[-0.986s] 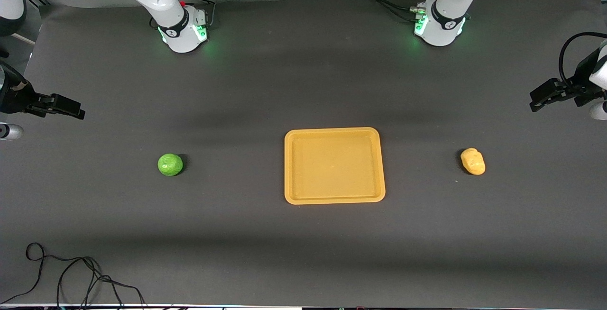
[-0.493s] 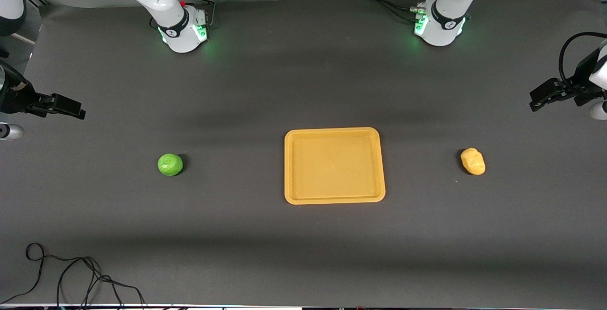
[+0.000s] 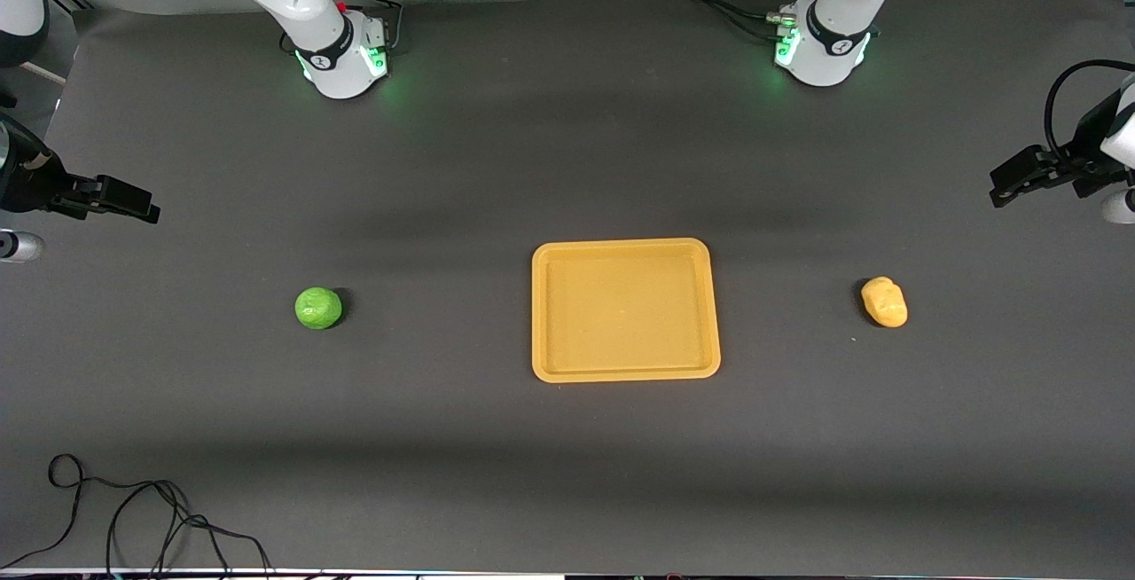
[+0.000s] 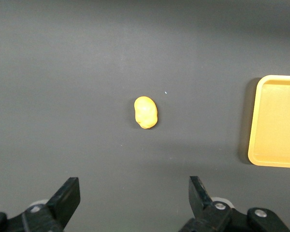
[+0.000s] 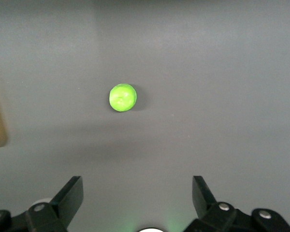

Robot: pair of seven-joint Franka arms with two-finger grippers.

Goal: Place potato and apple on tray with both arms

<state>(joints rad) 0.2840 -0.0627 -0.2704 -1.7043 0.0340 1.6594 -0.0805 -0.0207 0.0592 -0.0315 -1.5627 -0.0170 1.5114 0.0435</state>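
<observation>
The yellow-orange tray (image 3: 625, 309) lies flat in the middle of the dark mat, with nothing on it. The green apple (image 3: 318, 308) rests on the mat toward the right arm's end, and the lumpy yellow potato (image 3: 885, 301) toward the left arm's end. My left gripper (image 3: 1011, 183) hangs open over the mat at its end of the table. In the left wrist view the left gripper (image 4: 134, 191) is empty, with the potato (image 4: 145, 112) and the tray's rim (image 4: 275, 125) below. My right gripper (image 3: 133, 203) hangs open over its own end. The right wrist view shows the right gripper (image 5: 137, 191) empty above the apple (image 5: 122, 97).
The two arm bases (image 3: 341, 57) (image 3: 820, 48) glow green along the table's edge farthest from the front camera. A loose black cable (image 3: 133, 518) curls on the mat near the front camera at the right arm's end. A small silver cylinder (image 3: 18, 246) shows under the right gripper.
</observation>
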